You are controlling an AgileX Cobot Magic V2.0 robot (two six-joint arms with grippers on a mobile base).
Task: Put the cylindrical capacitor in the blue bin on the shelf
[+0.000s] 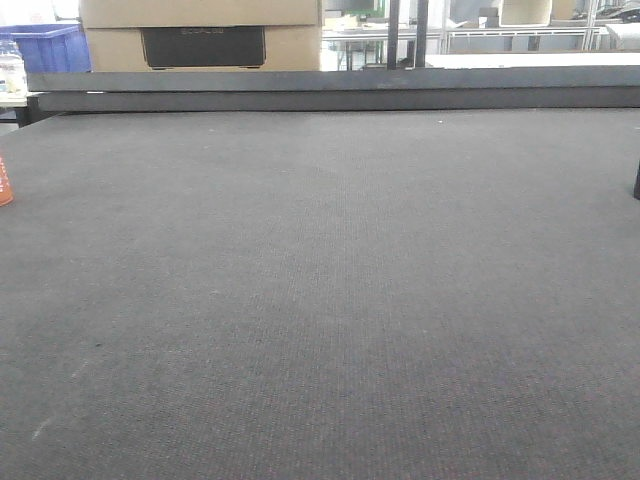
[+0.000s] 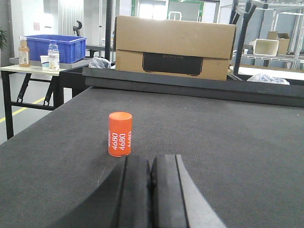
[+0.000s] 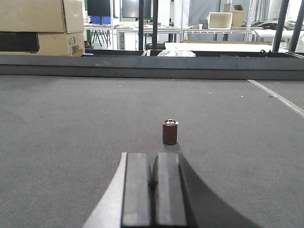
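one cylindrical capacitor (image 3: 170, 131), dark maroon with a silvery top, stands upright on the dark grey mat (image 3: 71, 123), just ahead of the right gripper (image 3: 154, 159) and slightly to its right, not touching it. the right gripper's two fingers (image 3: 137, 190) are pressed together with nothing between them. the left gripper (image 2: 151, 161) is the same, its two fingers (image 2: 137, 190) flat against each other and empty. just ahead of it, slightly to the left, stands one orange cylinder (image 2: 119, 134) printed 4680 in white, upright and apart from the fingers; the front view catches only a sliver of it at the mat's left edge. along the mat's far edge runs one raised dark rail (image 2: 190, 85), and behind it sits one cardboard box (image 2: 173, 46) with a black panel on its face. off to the left, one side table (image 2: 28, 70) carries one blue crate (image 2: 57, 47), one amber bottle (image 2: 23, 51), one clear bottle (image 2: 53, 55) and one small cup (image 2: 44, 61)
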